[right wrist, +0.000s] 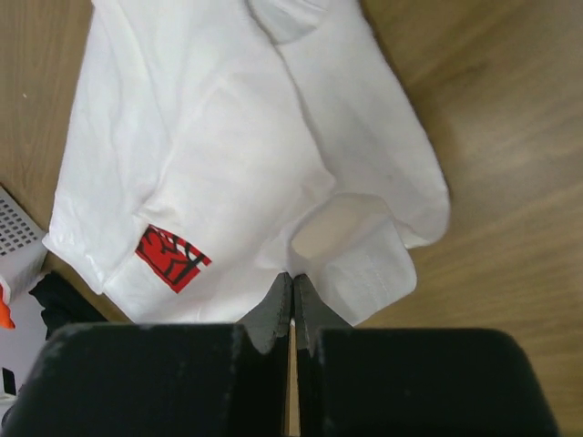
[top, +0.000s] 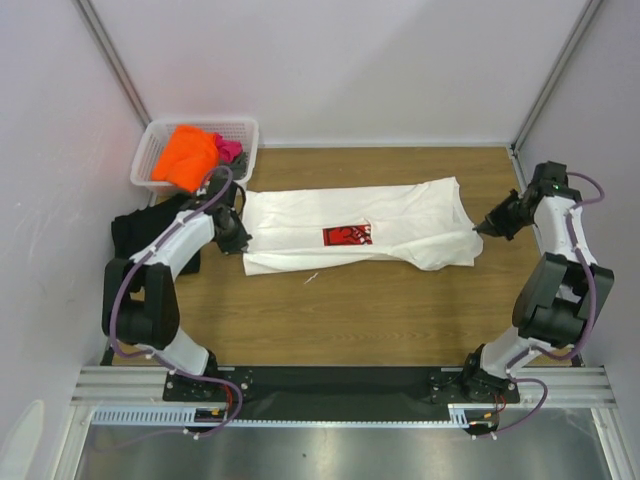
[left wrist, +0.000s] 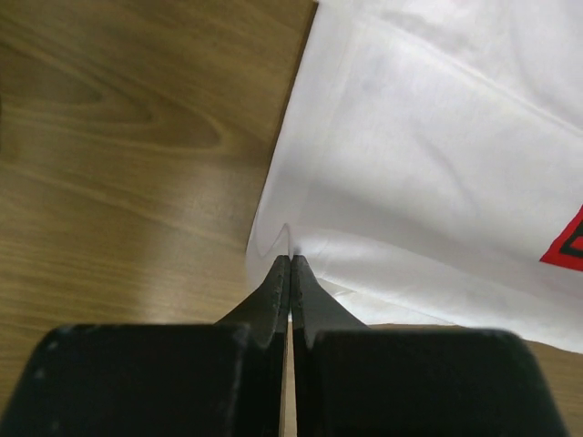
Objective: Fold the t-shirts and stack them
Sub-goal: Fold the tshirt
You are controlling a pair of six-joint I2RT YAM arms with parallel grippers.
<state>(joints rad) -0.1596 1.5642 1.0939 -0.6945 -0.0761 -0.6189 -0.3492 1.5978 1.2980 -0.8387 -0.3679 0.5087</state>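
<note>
At the far left corner stands a white plastic lattice basket (top: 152, 148) with a crumpled bright orange cloth t-shirt (top: 187, 157) heaped in it and a bit of pink cloth t-shirt (top: 230, 150) at its right side. Just near of the basket, at the left edge of the brown wood-grain table (top: 350, 310), a soft black cloth t-shirt (top: 128, 228) lies bunched and partly hidden under the left arm.

The left arm rises from its base, bends at the elbow and reaches far and rightward, its wrist low over the wood. The left gripper (top: 242, 240) has its black fingers (left wrist: 273, 291) pressed together on the left edge of the large white cloth t-shirt (top: 380, 210); the wrist view shows a small pucker of fabric gathered at the tips.

That white t-shirt lies across the middle of the table as a long band running left to right, smooth with soft layered folds, a small red-and-black chest graphic (top: 347, 235) just near of its middle.

The right arm stands tall, elbow high, forearm angled down and leftward. The right gripper (top: 484, 229) has its fingers (right wrist: 273, 309) closed together at the shirt's right edge, which draws to a point there; cloth is nipped between them.
</note>
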